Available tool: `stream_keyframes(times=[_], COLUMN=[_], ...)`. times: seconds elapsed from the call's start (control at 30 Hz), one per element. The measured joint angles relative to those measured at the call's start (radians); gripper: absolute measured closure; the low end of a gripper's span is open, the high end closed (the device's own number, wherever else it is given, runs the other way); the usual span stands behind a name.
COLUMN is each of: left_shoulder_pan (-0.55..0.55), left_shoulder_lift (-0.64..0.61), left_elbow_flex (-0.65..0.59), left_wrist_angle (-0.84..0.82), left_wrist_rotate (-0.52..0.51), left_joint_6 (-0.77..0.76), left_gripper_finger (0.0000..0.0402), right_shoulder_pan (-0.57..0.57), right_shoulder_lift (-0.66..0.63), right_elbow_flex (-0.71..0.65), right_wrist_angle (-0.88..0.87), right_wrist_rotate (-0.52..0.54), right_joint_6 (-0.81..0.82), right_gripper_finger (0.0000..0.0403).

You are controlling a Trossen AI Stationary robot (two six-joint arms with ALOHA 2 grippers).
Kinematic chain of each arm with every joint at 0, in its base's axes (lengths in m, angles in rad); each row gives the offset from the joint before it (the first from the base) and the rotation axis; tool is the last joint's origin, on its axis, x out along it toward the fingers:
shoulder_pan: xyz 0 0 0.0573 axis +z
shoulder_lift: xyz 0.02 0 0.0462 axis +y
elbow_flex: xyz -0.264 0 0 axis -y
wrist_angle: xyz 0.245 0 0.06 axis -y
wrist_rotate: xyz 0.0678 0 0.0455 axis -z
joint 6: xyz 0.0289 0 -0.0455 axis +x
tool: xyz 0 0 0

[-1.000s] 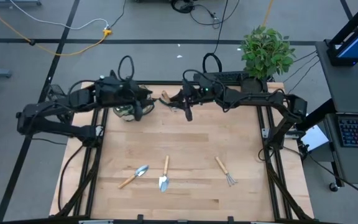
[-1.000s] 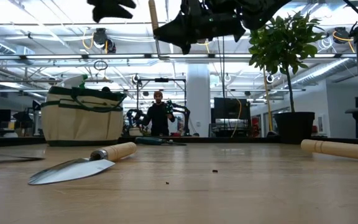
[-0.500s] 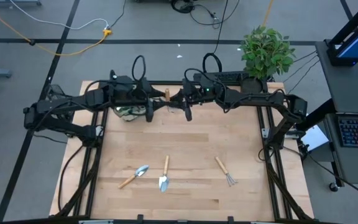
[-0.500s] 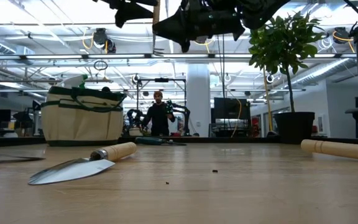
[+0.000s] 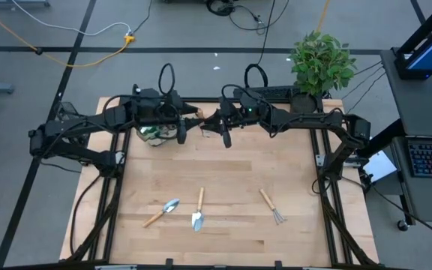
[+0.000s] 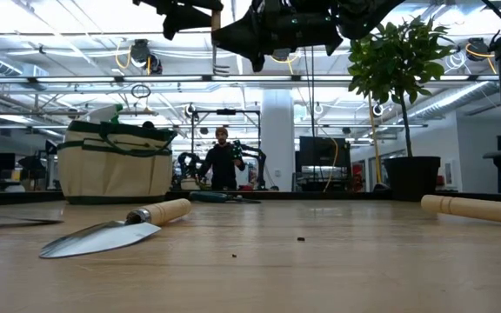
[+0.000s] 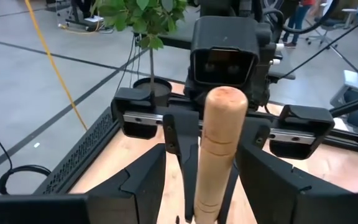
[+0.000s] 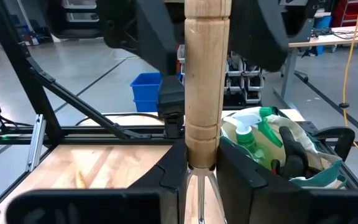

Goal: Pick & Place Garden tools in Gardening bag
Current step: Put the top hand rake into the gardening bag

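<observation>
Garden tool (image 5: 199, 118), wood handle: held mid-air betw. both arms nr bag (image 5: 153, 133), back of table (image 5: 223, 180).

High: right claw (image 5: 214, 124) grips metal neck.

Wrist views: left claw (image 7: 216, 186) jaws straddle handle, contact unclear. Rigid, light; grip wood.

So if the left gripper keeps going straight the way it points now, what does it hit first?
The left gripper already straddles the wooden tool handle; straight beyond, it would likely meet the right gripper facing it. Depth between them is unclear.

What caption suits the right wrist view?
Right tool holds a wooden-handled rake toward the left arm, bag beyond.
</observation>
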Motion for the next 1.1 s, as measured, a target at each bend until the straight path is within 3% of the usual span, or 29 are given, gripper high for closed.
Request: stream_keyframes(times=[0.13, 0.47, 0.73, 1.1], left_shoulder_pan=[0.000, -0.002, -0.001, -0.001], left_shoulder_lift=[0.000, 0.003, 0.006, 0.005], left_elbow_flex=[0.000, 0.000, 0.000, 0.002], left_wrist_angle=[0.006, 0.047, 0.050, 0.015], left_wrist_rotate=[0.001, 0.048, 0.071, 0.060], left_joint_6=[-0.003, 0.006, 0.002, -0.007], left_gripper_finger=[0.0219, 0.0333, 0.0334, 0.0334], right_shoulder_pan=[0.000, 0.023, 0.026, 0.026], right_shoulder_lift=[0.000, 0.000, 0.000, 0.001], right_elbow_flex=[0.000, 0.000, 0.000, 0.000], right_wrist_angle=[0.000, 0.001, -0.001, -0.015], right_wrist_rotate=[0.000, 0.008, 0.009, 0.033], right_joint_6=[0.000, 0.004, 0.008, 0.025], right_gripper_finger=[0.0349, 0.0349, 0.0348, 0.0317])
